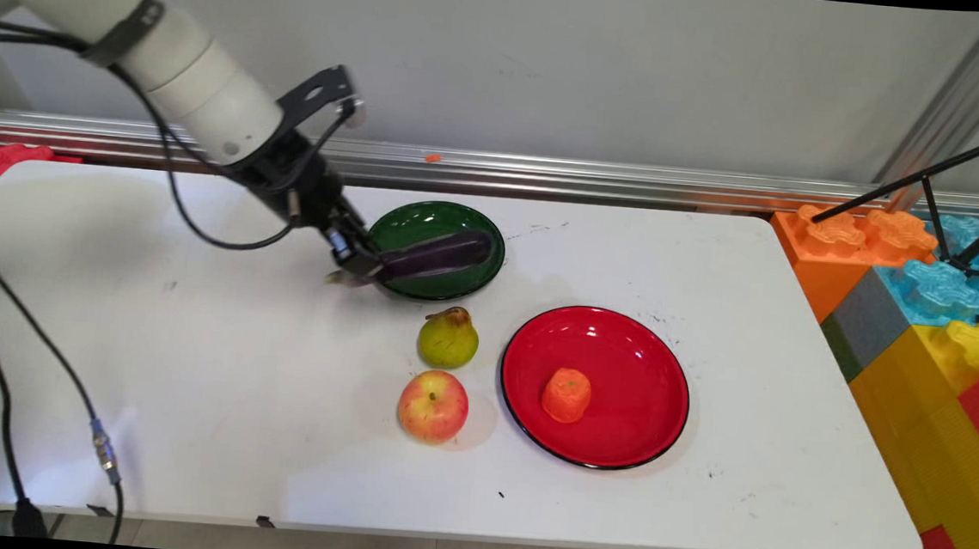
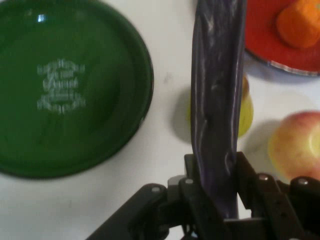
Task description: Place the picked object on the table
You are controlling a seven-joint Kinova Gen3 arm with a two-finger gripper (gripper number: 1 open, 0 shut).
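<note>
Fingers (image 2: 250, 185) of the black gripper (image 1: 358, 264) are clamped on one end of a long purple eggplant (image 1: 439, 256), which the hand view shows running straight up from between them (image 2: 216, 100). In the main view the gripper sits left of centre in the upper half of the frame, and the eggplant sticks out to its right, lying across the green plate (image 1: 424, 218) as seen from this camera. In the hand view the green plate (image 2: 75, 90) is in the left half of the frame with the eggplant to its right and apart from it, so whether the eggplant touches that plate cannot be told.

By size, the white table (image 1: 191, 357) fills most of the main view. At the right edge of the frame stands a stack of big toy blocks (image 1: 924, 339) in orange, blue, yellow and red. A red plate (image 1: 630, 353) lies right of centre in the lower half, with a small orange fruit-like piece (image 1: 566, 394) resting in it; both appear at the upper right of the hand view. The green plate is smaller and lies up and left of the red one. A red-yellow apple (image 1: 433, 406) sits just left of the red plate, and a green pear (image 1: 448, 338) is just above the apple, below the green plate.
</note>
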